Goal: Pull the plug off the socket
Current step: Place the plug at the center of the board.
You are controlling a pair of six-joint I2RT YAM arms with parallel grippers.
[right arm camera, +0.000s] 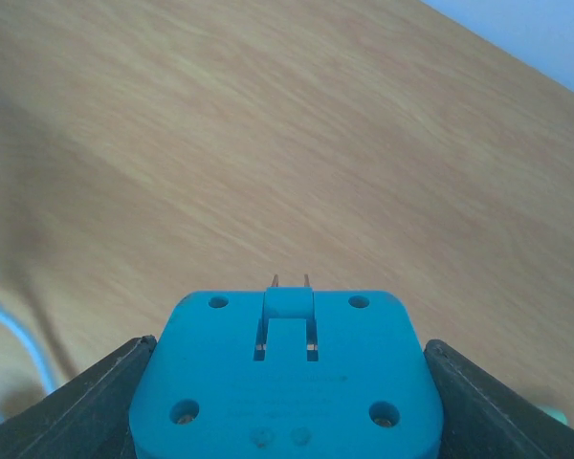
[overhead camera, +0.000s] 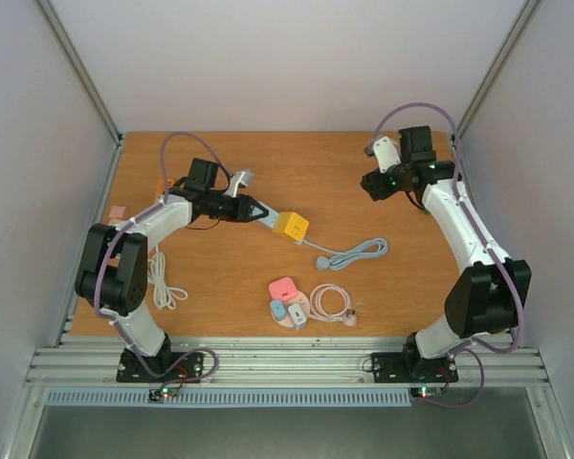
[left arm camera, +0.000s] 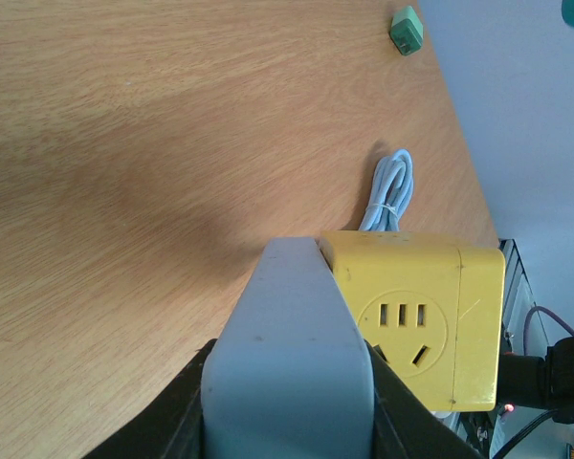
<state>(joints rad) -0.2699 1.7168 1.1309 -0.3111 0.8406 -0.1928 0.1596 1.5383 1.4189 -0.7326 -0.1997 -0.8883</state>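
Observation:
The yellow socket cube [overhead camera: 291, 227] is held up over mid-table; in the left wrist view the socket [left arm camera: 411, 325] shows an empty outlet face. My left gripper [overhead camera: 265, 214] is shut on a pale grey block [left arm camera: 287, 335] that meets the cube's side; I cannot tell how the two join. In its own view the left gripper [left arm camera: 287, 392] has its jaws pressed on both flanks of the block. My right gripper [overhead camera: 371, 184] hangs over the back right of the table, apart from the socket. The right gripper [right arm camera: 285, 373] is shut on a blue plug [right arm camera: 287, 406] whose two prongs [right arm camera: 290, 281] stick out bare.
A light blue cable [overhead camera: 354, 253] trails right in a bundle. Pink, blue and white adapters [overhead camera: 287, 301] and a coiled cord [overhead camera: 332, 302] lie near the front. A white cord [overhead camera: 163, 277] lies by the left arm. A small green piece [left arm camera: 407, 29] sits near the table edge.

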